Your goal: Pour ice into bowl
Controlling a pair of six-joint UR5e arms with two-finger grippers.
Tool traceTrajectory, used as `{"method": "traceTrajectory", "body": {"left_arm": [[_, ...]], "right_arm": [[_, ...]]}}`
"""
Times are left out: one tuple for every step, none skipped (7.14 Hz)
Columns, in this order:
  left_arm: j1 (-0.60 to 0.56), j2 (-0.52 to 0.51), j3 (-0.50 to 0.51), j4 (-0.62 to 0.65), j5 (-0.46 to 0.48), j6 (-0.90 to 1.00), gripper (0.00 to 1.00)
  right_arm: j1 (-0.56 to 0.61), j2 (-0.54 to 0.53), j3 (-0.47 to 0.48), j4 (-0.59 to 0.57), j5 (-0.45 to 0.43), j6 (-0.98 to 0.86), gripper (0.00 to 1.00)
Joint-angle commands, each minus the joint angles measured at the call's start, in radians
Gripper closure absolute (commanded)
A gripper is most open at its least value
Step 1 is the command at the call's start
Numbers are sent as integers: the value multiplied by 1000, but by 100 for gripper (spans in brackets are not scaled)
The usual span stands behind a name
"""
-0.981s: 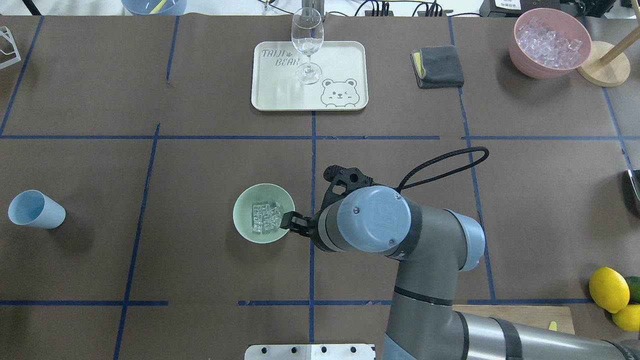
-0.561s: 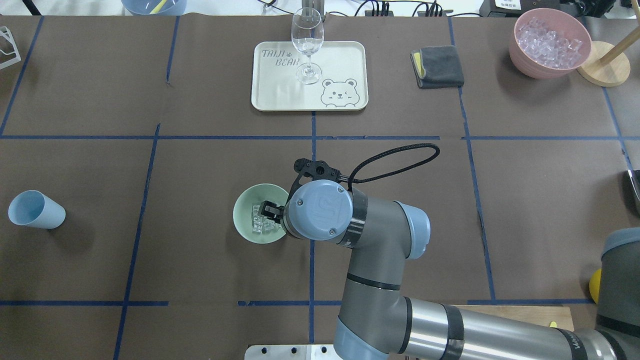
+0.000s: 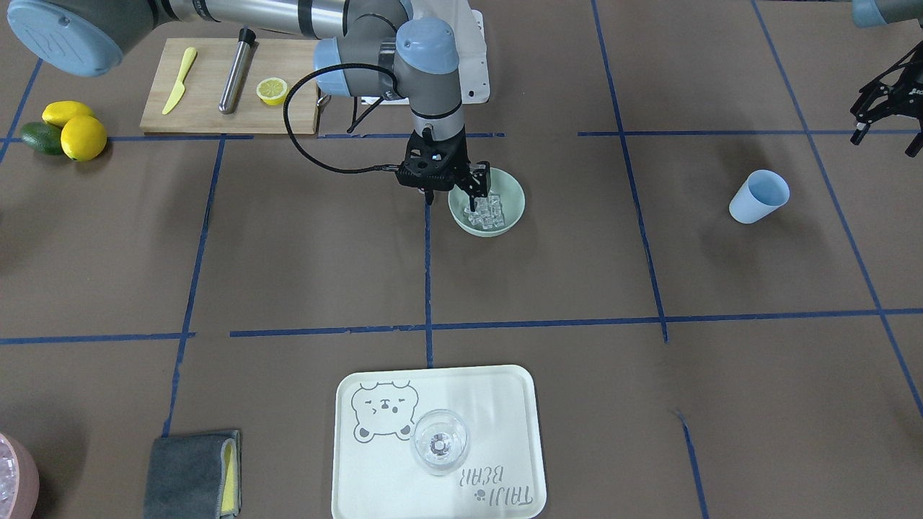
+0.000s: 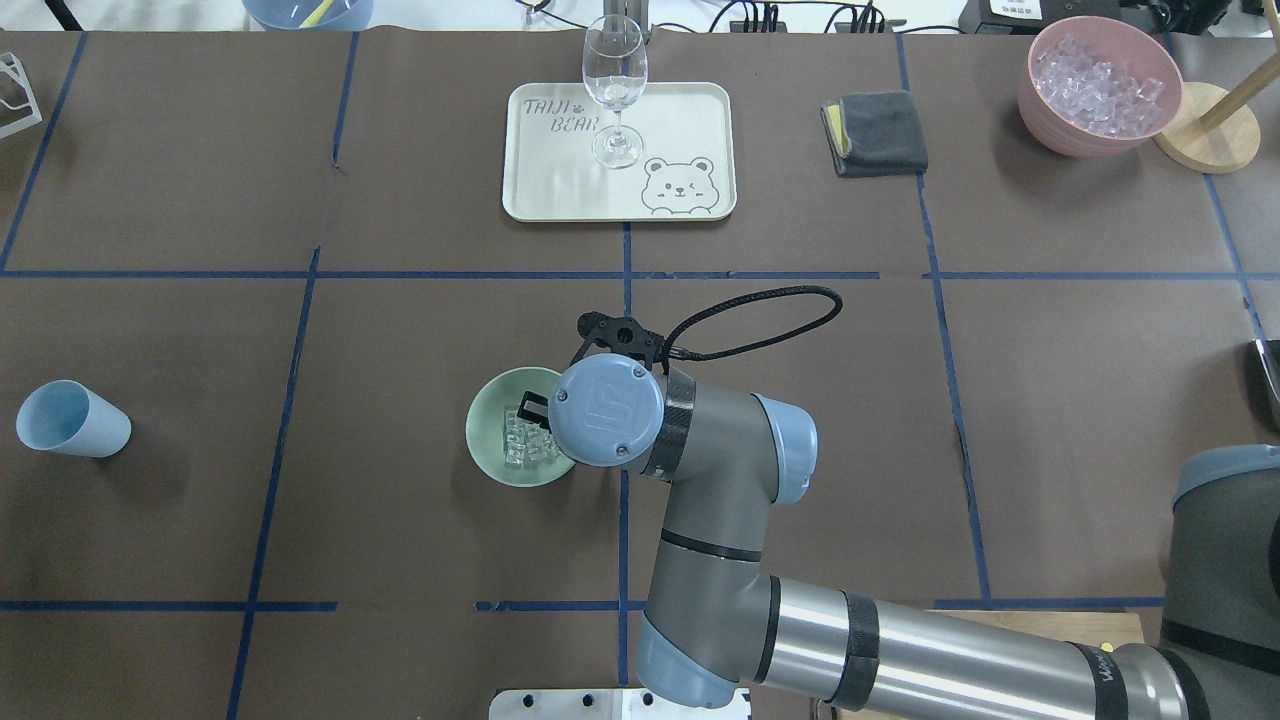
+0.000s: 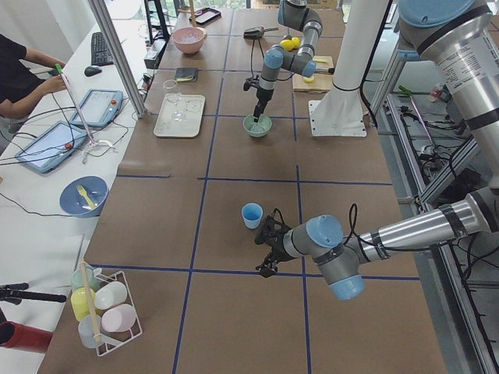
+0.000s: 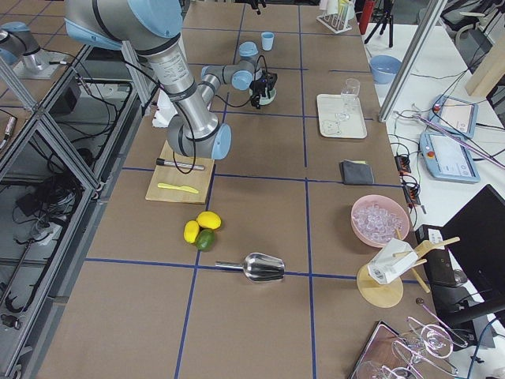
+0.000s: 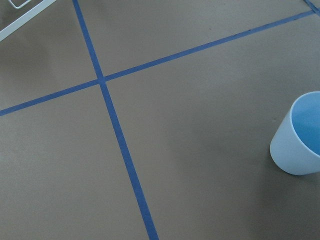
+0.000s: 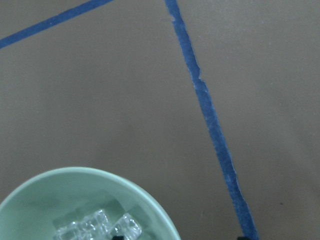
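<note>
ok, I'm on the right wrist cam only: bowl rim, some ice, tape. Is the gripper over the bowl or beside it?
Observer: Both. The right gripper is open and straddles the bowl rim, one finger inside by the ice, one outside.
Operator: Where's the cup?
Observer: The blue cup stands upright on the robot's left side, well apart from the bowl.
Operator: Left arm?
Observer: The left gripper hangs open near the cup, holding nothing.
</note>
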Motion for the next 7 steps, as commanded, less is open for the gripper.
{"method": "traceTrajectory", "body": {"left_arm": [[-59, -31, -16, 110, -29, 23, 0], [-68, -34, -24, 147, -32, 72, 0], [-102, -38, -59, 217, -56, 74, 0], [-103, -51, -77, 246, -58, 78, 0], [-113, -53, -76, 271, -69, 139, 0], [-178, -92, -84, 397, -140, 150, 0], [-200, -143, -82, 473, -206, 151, 0]], "right_arm": [[-4, 1, -4, 1, 1, 5, 97], [-8, -2, -1, 1, 8, 3, 100], [-10, -2, 8, 0, 17, 3, 100], [1, -11, 58, -7, 46, 1, 100], [34, -52, 136, -10, 63, 1, 100], [85, -142, 254, -11, 92, -8, 100], [156, -216, 322, -10, 162, -14, 100]]}}
